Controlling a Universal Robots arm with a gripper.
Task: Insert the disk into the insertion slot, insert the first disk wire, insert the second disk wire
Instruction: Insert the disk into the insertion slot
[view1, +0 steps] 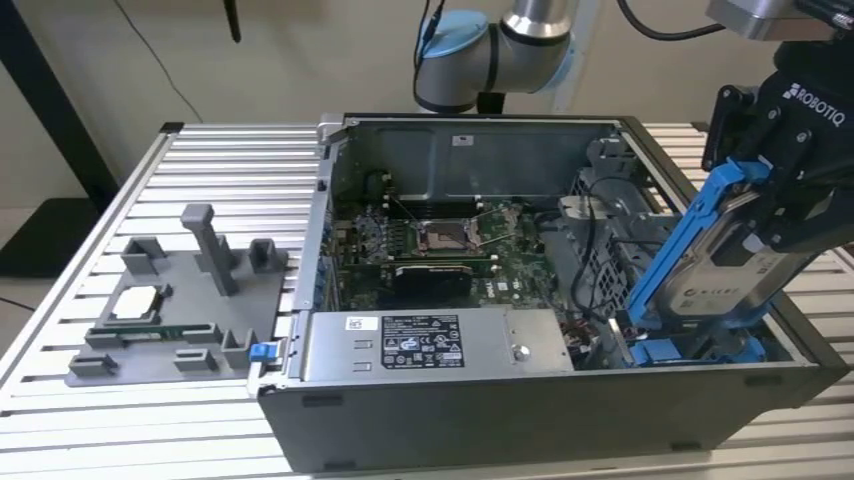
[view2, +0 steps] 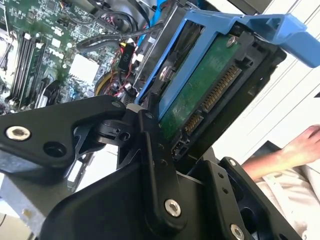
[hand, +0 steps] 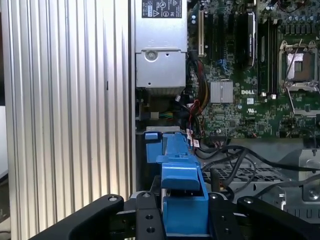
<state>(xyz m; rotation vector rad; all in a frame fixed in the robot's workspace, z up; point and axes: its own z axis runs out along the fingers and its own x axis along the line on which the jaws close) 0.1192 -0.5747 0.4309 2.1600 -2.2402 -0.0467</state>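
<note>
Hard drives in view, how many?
1. The hard drive is held tilted by the gripper, its lower end at the drive bay, on the exterior view's right. Others may hide inside the case.

Blue-framed disk (view1: 721, 270) — steeply tilted — lower end at insertion slot (view1: 674, 352)

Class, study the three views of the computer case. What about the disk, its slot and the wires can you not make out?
- Exterior view: the disk, in the gripper, hides much of the slot; whether its lower end sits in the rails is unclear.
- Second wrist view: gripper links cover part of the disk's board side.
- First wrist view: the cables tangle; which ones serve the disk cannot be told.
</note>
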